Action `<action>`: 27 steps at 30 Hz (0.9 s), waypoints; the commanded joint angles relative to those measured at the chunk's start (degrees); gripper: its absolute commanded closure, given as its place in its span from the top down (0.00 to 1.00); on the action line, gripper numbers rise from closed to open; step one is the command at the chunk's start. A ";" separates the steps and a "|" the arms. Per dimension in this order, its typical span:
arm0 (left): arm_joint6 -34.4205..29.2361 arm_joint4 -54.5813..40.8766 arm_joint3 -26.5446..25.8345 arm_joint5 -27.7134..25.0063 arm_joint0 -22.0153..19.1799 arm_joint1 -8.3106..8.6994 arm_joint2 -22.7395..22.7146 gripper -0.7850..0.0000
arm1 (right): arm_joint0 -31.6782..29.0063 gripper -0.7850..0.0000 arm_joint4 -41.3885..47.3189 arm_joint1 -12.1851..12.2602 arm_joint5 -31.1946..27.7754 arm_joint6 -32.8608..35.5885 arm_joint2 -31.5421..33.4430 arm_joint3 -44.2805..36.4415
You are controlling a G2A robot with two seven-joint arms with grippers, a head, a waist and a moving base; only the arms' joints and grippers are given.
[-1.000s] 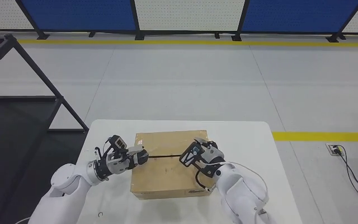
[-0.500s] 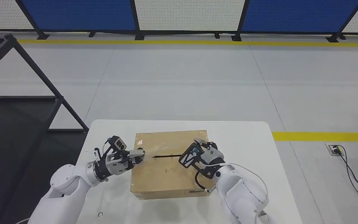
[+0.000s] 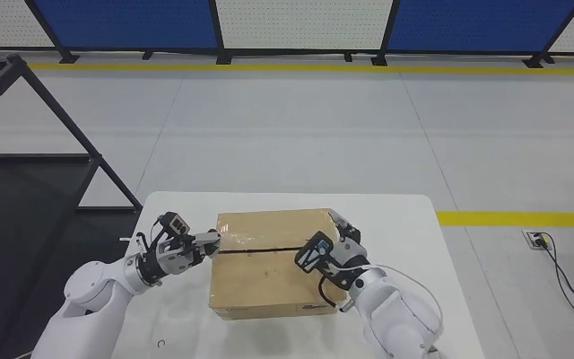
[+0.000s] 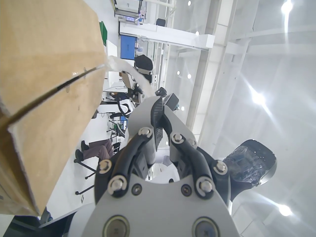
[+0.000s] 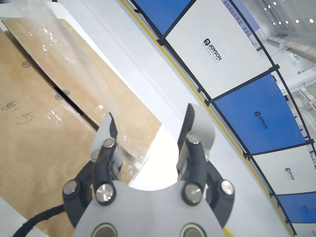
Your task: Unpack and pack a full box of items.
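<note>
A closed cardboard box (image 3: 269,269) sits mid-table, with a dark seam between its top flaps (image 5: 66,97). My left gripper (image 3: 206,240) hangs just off the box's left edge, shut on a crumpled strip of clear tape (image 4: 128,71). The strip runs from its fingertips (image 4: 158,104) to the end of the seam on the box (image 4: 49,50). My right gripper (image 3: 343,226) hovers over the box's far right corner, open (image 5: 150,122). A loose band of clear tape (image 5: 74,57) stretches across the box top (image 5: 37,129) and brushes one finger (image 5: 109,127).
The white table (image 3: 395,224) has bare surface on both sides of the box and behind it. A black metal rack (image 3: 54,170) stands to the table's left. Blue and white partition panels (image 3: 305,22) line the far floor.
My left gripper has drawn back to the left off the box, pulling the tape away from the seam. My right gripper has opened and shifted slightly to the right.
</note>
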 commanded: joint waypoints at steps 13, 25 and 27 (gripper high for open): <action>-2.56 4.58 2.00 2.28 -1.11 1.45 -3.09 0.00 | -3.89 1.00 9.49 1.64 -7.21 -9.97 8.27 -1.56; -5.38 7.16 7.58 4.01 -4.82 1.82 -1.16 0.00 | -4.16 1.00 10.81 2.45 -7.73 -9.93 9.23 -0.80; -5.34 7.85 8.31 3.94 -5.31 1.84 -0.72 0.00 | -3.98 1.00 11.01 2.55 -7.76 -9.79 9.18 -0.55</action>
